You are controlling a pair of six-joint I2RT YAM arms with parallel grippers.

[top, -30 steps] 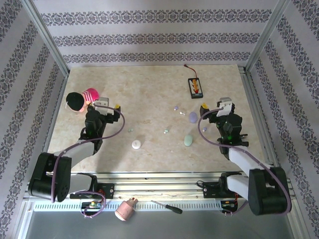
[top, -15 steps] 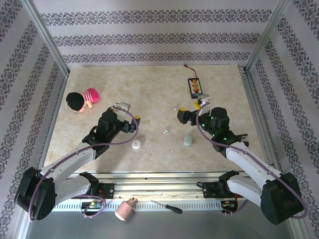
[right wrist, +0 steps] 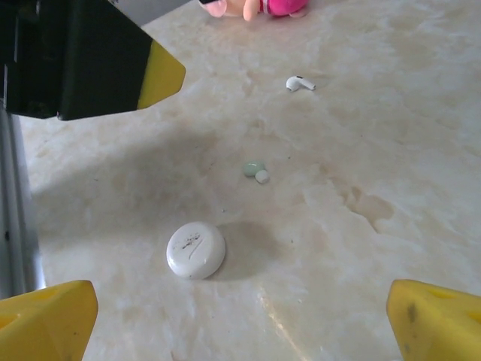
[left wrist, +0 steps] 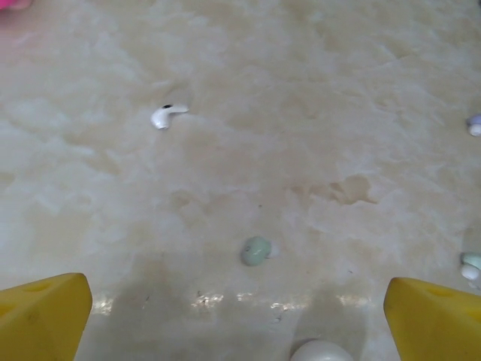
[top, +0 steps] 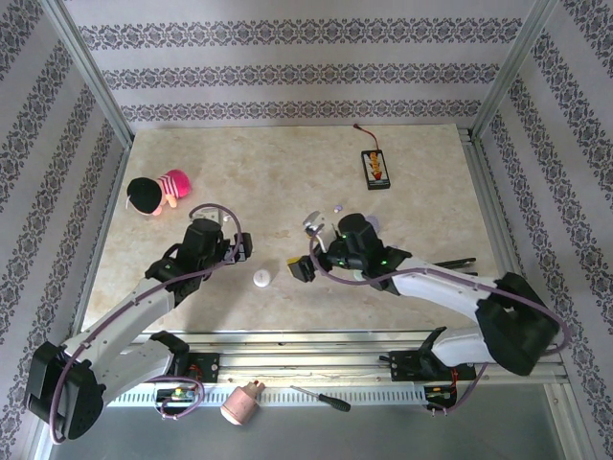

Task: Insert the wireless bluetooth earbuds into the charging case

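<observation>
- My right hand [right wrist: 240, 323] stands wide open and empty, yellow tips at the lower corners of its wrist view. My left hand [left wrist: 239, 325] is likewise open and empty.
- The white case [right wrist: 195, 250], lower left of centre in the right wrist view, lies flat on the desk [right wrist: 391, 150], lid seemingly shut. Risk: no earbud enters until it is opened, and a one-sided push could skate it away.
- The pale green earbud [right wrist: 255, 171] lies just beyond the case, apart from it. Risk: it is tiny and rounded, so a wide hand may flick it across the smooth surface. Its colour may belong to another case.
- The white earbud [right wrist: 301, 83] lies farther off, upper centre. Same slip risk.
- My left hand fills the upper left of the right wrist view, near the same case. Risk: the hands collide if both close in.
- The plush toy [right wrist: 255, 6] at the top edge is unrelated.
- The black device [top: 375, 168], upper right of centre in the top view, has coloured marks too small to read. The case lid bears a faint scuff and no legible brand.
</observation>
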